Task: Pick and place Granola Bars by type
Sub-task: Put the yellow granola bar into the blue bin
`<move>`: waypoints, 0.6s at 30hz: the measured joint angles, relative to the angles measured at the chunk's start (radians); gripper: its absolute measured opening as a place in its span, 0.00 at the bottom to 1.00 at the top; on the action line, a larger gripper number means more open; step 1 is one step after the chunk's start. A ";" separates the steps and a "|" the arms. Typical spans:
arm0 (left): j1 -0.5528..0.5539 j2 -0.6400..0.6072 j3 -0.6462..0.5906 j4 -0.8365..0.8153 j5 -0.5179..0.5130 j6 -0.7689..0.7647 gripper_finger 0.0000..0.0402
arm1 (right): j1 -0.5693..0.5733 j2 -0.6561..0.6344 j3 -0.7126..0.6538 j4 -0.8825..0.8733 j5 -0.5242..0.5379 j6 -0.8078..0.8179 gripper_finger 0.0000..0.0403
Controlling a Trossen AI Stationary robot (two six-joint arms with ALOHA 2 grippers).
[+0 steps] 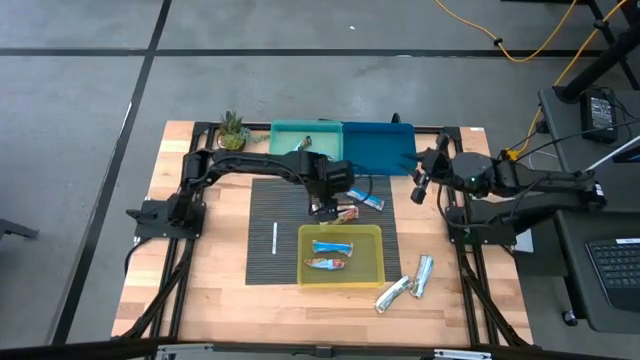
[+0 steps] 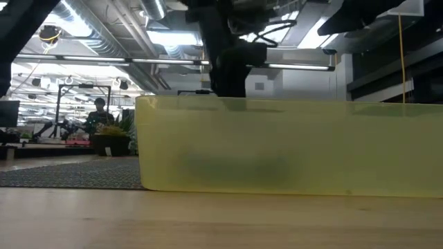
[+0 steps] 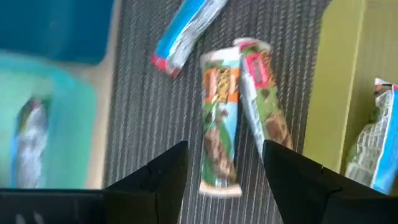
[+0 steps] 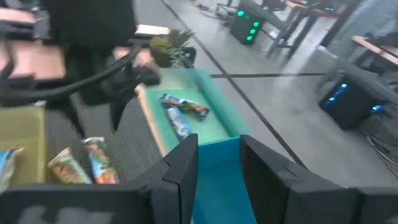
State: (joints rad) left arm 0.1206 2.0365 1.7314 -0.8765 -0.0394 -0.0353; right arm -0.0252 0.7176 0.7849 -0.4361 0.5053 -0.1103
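Two orange-brown granola bars [image 1: 347, 213] lie side by side on the dark mat, seen close in the left wrist view [image 3: 221, 124] [image 3: 264, 99]. My left gripper [image 1: 325, 205] [image 3: 224, 180] hovers open over them, its fingers standing either side of the nearer bar's end, apart from it. A blue bar [image 1: 368, 200] [image 3: 186, 31] lies on the mat beyond them. The yellow tray [image 1: 372, 232] holds a blue bar [image 1: 333, 246] and an orange-brown bar [image 1: 327, 264]. Two silver-blue bars [image 1: 395, 293] [image 1: 423, 275] lie on the bare wood. My right gripper [image 1: 420, 185] [image 4: 217, 168] waits open beside the blue tray.
At the table's far edge stand a teal tray [image 1: 285, 135] holding bars [image 4: 183, 112] and a blue tray [image 1: 378, 148], with a small plant [image 1: 232, 130] at the far left. A thin white stick [image 1: 275, 237] lies on the mat. The yellow tray's wall [image 2: 291, 145] fills the low view.
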 joint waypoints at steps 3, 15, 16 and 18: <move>0.013 0.000 -0.069 0.087 0.022 0.052 0.49 | -0.037 0.000 0.000 0.012 -0.001 0.001 0.30; 0.056 0.000 -0.271 0.271 0.127 0.119 0.48 | -0.131 0.000 0.000 0.006 -0.002 0.000 0.30; 0.057 0.000 -0.282 0.287 0.127 0.119 0.48 | -0.137 0.000 0.000 0.006 -0.002 -0.002 0.30; 0.057 0.000 -0.303 0.311 0.127 0.119 0.47 | -0.150 0.000 0.000 0.006 -0.007 -0.008 0.30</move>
State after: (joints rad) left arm 0.1776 2.0361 1.4284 -0.5652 0.0872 0.0838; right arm -0.1755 0.7174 0.7849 -0.4301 0.4987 -0.1182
